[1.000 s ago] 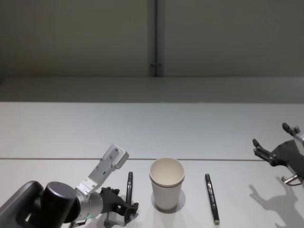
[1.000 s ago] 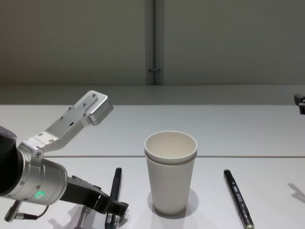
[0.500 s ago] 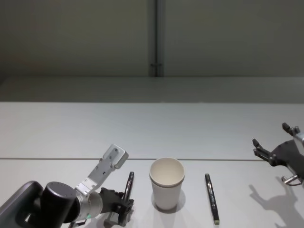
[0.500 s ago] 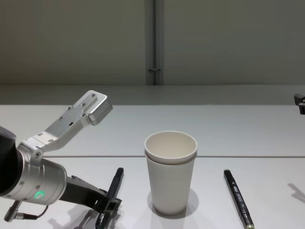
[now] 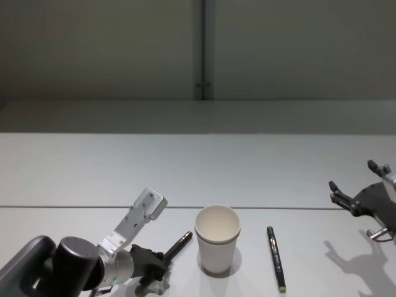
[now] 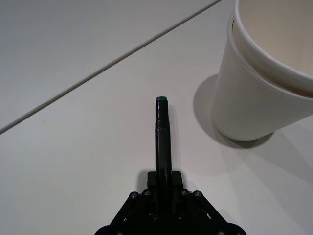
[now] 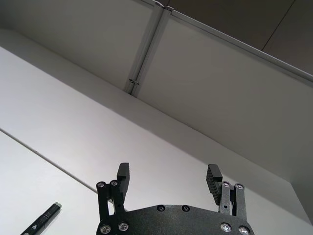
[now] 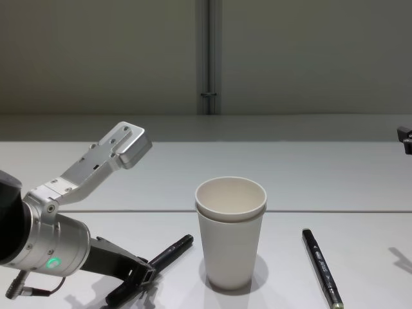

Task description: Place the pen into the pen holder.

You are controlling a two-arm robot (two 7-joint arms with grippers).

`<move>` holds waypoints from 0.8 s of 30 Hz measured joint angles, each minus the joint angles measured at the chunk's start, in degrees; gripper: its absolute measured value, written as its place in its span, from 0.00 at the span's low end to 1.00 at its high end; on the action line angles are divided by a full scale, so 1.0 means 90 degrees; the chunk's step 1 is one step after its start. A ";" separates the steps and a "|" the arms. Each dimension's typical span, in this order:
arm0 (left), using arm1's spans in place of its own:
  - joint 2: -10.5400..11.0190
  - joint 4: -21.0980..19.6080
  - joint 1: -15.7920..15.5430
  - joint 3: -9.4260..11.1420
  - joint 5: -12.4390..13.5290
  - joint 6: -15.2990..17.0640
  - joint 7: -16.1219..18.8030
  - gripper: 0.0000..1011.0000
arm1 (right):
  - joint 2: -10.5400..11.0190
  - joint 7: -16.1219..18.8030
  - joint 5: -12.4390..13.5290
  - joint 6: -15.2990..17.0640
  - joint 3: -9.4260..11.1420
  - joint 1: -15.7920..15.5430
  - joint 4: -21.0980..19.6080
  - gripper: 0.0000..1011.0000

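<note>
Lift step in hand: the left gripper (image 8: 143, 278), fingers clamped on a black pen (image 8: 168, 250) slanting up just beside the paper-cup pen holder (image 8: 230, 238) on the counter (image 8: 335, 180), likely must next raise and upend it over the rim, while the right gripper (image 7: 168, 174), fingers wide, hangs parked far right.

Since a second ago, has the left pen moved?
Yes. The pen, held in the left gripper, has swung round. Its far tip used to run alongside the cup and now points at it, closer than before.
</note>
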 joint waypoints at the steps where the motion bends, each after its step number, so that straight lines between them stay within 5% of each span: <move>1: 0.0000 0.0000 0.0000 0.0000 0.0000 0.0000 0.0000 0.16 | 0.0000 0.0000 0.0000 0.0000 0.0000 0.0000 0.0000 0.99; 12: 0.0020 -0.0037 0.0054 -0.0058 0.0000 -0.0135 -0.0061 0.16 | 0.0000 0.0000 0.0000 0.0000 0.0000 0.0000 0.0000 0.99; 24: 0.0304 -0.0563 0.0423 -0.0508 -0.0137 -0.0421 -0.0056 0.16 | 0.0000 0.0000 0.0000 0.0000 0.0000 0.0000 0.0000 0.99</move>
